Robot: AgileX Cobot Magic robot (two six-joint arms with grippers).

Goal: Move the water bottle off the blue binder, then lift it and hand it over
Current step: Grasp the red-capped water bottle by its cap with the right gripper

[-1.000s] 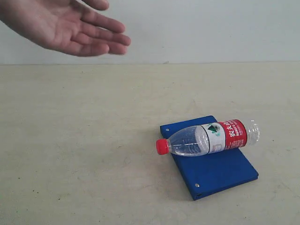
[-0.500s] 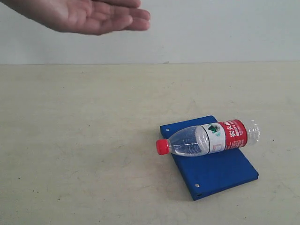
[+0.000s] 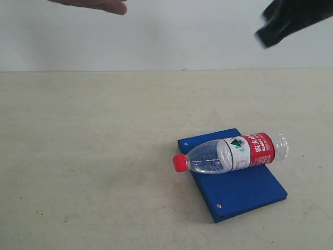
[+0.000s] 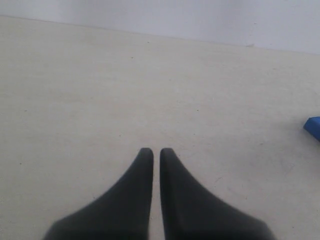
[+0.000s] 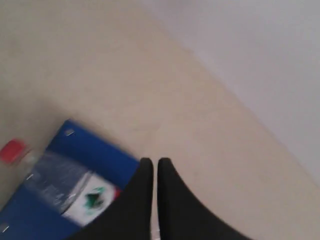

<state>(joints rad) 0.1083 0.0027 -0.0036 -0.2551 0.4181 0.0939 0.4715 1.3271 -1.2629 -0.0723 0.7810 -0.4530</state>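
Note:
The water bottle (image 3: 231, 154) lies on its side across the blue binder (image 3: 244, 190), red cap (image 3: 180, 163) pointing left past the binder's edge. The right wrist view shows the water bottle (image 5: 60, 187) and the blue binder (image 5: 95, 147) from above. My right gripper (image 5: 154, 161) is shut with nothing in it, high above the binder; its black arm (image 3: 291, 20) shows blurred at the exterior view's top right. Over bare table hangs my left gripper (image 4: 153, 151), shut and empty, with a corner of the blue binder (image 4: 313, 127) at the view's edge.
A person's hand (image 3: 99, 5) shows at the top left edge of the exterior view. The beige table (image 3: 93, 156) stretches wide to the left of the binder. A pale wall (image 3: 187, 36) rises behind it.
The person's hand has drawn up and back toward the top edge. My right arm has come into the exterior view at the top right. Bottle and binder have not moved.

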